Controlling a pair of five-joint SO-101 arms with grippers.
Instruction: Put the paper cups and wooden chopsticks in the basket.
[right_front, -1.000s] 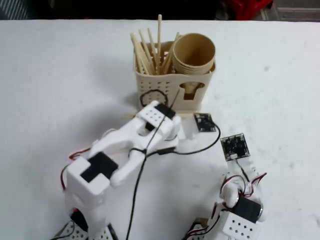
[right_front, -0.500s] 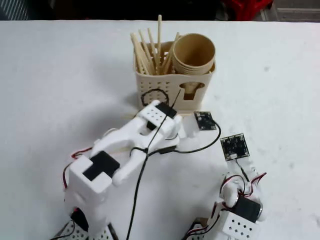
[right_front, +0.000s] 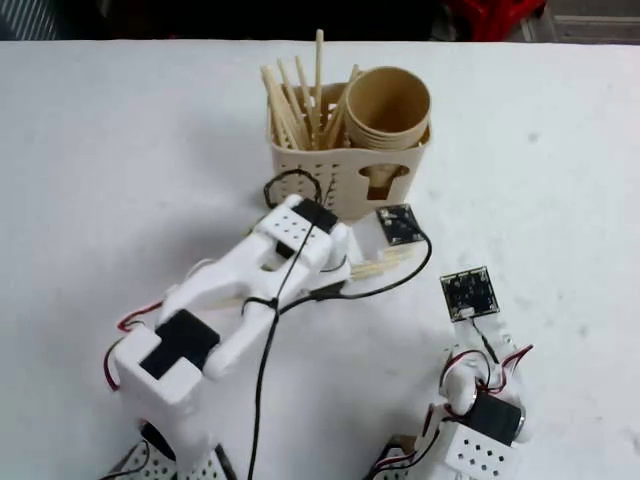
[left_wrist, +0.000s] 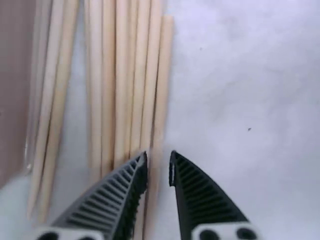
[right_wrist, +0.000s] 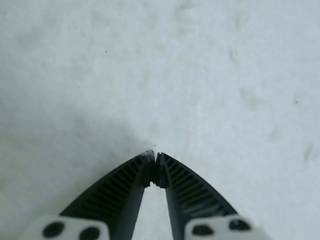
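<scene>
The basket (right_front: 340, 185) stands near the far middle of the table (right_front: 120, 150). It already holds a stack of paper cups (right_front: 388, 100) on one side and a sheaf of upright chopsticks (right_front: 295, 105) on the other, leaning outward because only the rim props them. What is left of the task appears to be the loose chopsticks (left_wrist: 125, 75), which lie flat on the table just in front of the basket, side by side and nearly parallel.

The left arm (right_front: 250, 290) stretches over them. The left gripper (left_wrist: 157, 162) is low above the bundle with its jaws a little apart, set astride the outermost stick rather than clamped on it. That line-up looks chosen to take the edge piece, where one jaw has bare table to drop into. On the other side of the bundle the sticks lie tight together, leaving little gap for a jaw. A tan surface (left_wrist: 12, 75) runs alongside them, probably the basket's wall, so room there is scant.

The right arm (right_front: 480, 420) sits folded at the near edge, well apart from the basket. The right gripper (right_wrist: 154, 160) has its jaws closed on nothing, above bare table. Open table lies on both sides of the basket. Any lift must clear the rim and the tall sticks already inside.
</scene>
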